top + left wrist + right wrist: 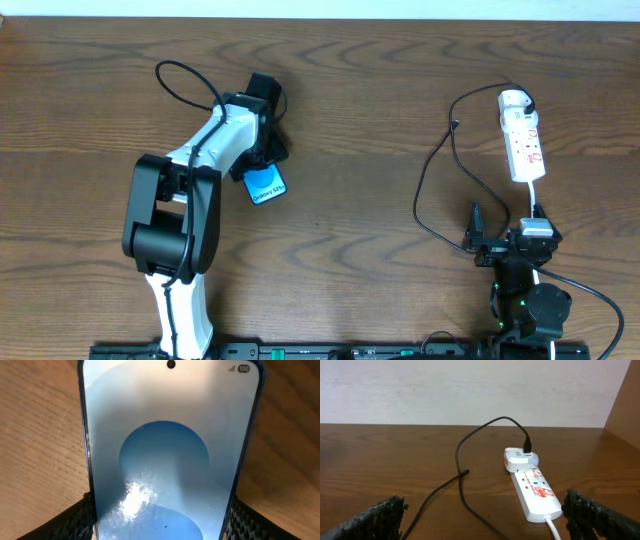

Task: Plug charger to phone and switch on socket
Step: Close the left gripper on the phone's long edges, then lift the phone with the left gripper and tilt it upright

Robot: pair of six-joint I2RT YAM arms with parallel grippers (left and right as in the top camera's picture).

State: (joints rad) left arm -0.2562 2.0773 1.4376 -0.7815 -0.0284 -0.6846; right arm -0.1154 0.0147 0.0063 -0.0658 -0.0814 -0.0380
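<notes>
Grip on the phone (pixel 170 435) looks firm: the left pincer (pixel 160 527) is clamped on its two long edges, with the screen facing the wrist camera between the pads. Plugging in seems to be the step in hand, not yet done. The right pincer (pixel 485 520) is spread wide and holds nothing. Ahead of it and slightly left, the charger (pixel 458 455) lies on the worktop (pixel 380 460), its plug tip free. Ahead and right sits the socket (pixel 535 492). Next, that tip likely needs a fine pinch.
</notes>
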